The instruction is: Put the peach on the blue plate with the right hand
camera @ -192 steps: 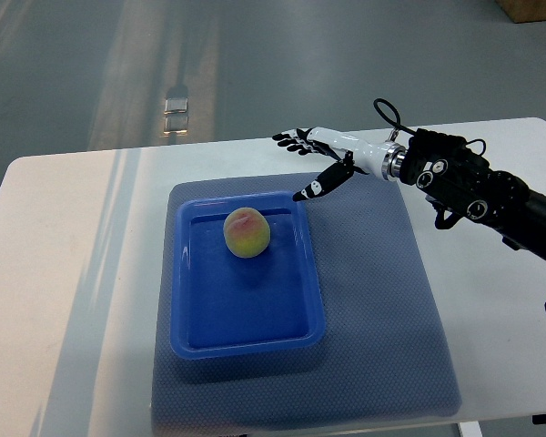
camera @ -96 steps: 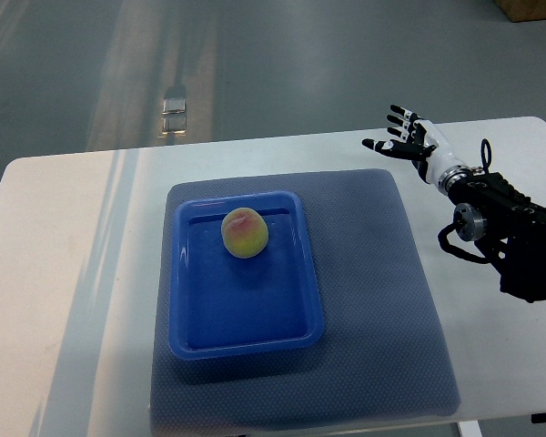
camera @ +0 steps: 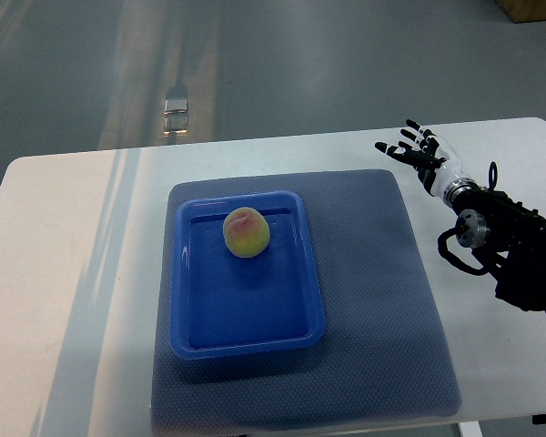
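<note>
A grey floor (camera: pixel 300 64) lies beyond the white surface (camera: pixel 64 273); a blue-grey mat (camera: pixel 382 300) covers its middle; the blue plate (camera: pixel 246 341) sits on the mat; the right hand (camera: pixel 420 155), fingers spread and holding nothing, hovers well apart from the peach (camera: pixel 247 232), which rests in the plate's far half, round, yellow-green with a red blush.

The blue plate (camera: pixel 246 337) appeared to be smooth, glossy plastic. The peach (camera: pixel 247 232) had a matt, soft-looking skin. The grey mat (camera: pixel 382 300) showed a fine woven, rough texture. The bench (camera: pixel 64 273) top was smooth, white and faintly reflective. The robot hand (camera: pixel 421 155) looked like hard white and black plastic.
</note>
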